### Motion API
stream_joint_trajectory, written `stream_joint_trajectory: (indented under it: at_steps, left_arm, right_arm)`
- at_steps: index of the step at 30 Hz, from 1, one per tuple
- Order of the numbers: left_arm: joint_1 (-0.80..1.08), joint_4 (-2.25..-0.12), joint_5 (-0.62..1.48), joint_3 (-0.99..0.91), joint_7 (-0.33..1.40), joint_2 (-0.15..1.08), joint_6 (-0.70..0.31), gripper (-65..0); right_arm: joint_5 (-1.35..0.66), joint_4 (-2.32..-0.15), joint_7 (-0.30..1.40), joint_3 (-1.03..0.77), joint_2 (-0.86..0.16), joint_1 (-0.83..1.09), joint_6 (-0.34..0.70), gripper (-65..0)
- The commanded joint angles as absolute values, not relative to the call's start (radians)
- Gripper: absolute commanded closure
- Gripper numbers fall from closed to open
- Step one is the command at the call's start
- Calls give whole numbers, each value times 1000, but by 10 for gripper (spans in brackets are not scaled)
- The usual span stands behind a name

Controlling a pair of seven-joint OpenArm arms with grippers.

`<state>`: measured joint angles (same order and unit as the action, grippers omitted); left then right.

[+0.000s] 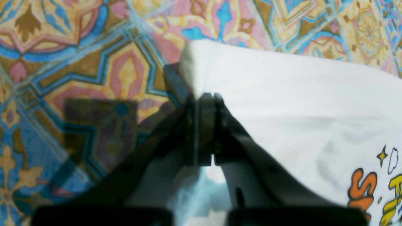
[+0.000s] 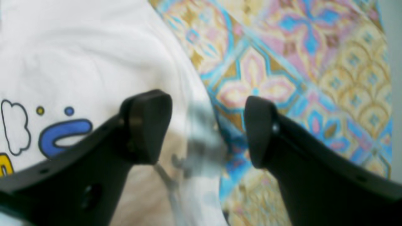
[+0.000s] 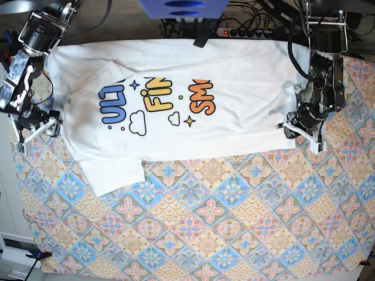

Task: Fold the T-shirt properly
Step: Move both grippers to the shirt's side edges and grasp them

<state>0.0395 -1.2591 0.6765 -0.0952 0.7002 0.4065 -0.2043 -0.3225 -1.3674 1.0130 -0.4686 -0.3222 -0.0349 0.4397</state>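
The white T-shirt (image 3: 240, 126) lies spread across the far half of the patterned tablecloth (image 3: 205, 222), print side up, with one sleeve (image 3: 111, 170) pointing toward the front. My left gripper (image 3: 299, 130) sits at the shirt's right edge. In the left wrist view the left gripper (image 1: 204, 97) is shut, pinching the edge of the T-shirt (image 1: 298, 103) just under a raised corner of cloth. My right gripper (image 3: 36, 126) stands at the shirt's left end. In the right wrist view the right gripper (image 2: 204, 128) is open and straddles the edge of the T-shirt (image 2: 78, 62), which lies between its fingers (image 2: 147, 125).
A blue object shows at the back edge. The cloth-covered table extends toward the front, its front edge at the bottom of the base view.
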Motion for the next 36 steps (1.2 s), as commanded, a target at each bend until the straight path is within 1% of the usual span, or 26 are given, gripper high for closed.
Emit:
stream_joint_trajectory:
  at_steps: [1,4,8,13,20,32,34,36]
  left_arm:
    - [41,-1291,682,-104,687,430,-206,0]
    - [70,-1331,682,-131,687,430,-206,0]
    - [102,-1388,682,-165,687,426,-206,0]
    - [122,-1408,682,-165,687,426,-206,0]
    - [130,-1408,682,-165,687,427,-206,0]
    - [130,-1408,682,-165,687,424,-206,0]
    - [131,-1408,682,-165,687,424,-206,0]
    - [131,-1408,682,-165,687,424,-206,0]
  right_arm:
    - [-328,-1351,990,-458,-358,-73,437,-392]
    - [-328,-1265,949,-360,-394,-143,437,-392]
    - [-328,-1148,826,-189,-449,-191,437,-392]
    - [-328,-964,702,-30,-481,-274,437,-392]
    - [-326,-788,578,85,-481,-354,437,-392]
    - [-326,-607,449,236,-481,-427,438,-391]
    - [-326,-590,444,251,-481,-429,438,-363]
    - [-326,-588,444,255,-481,-429,438,-298]
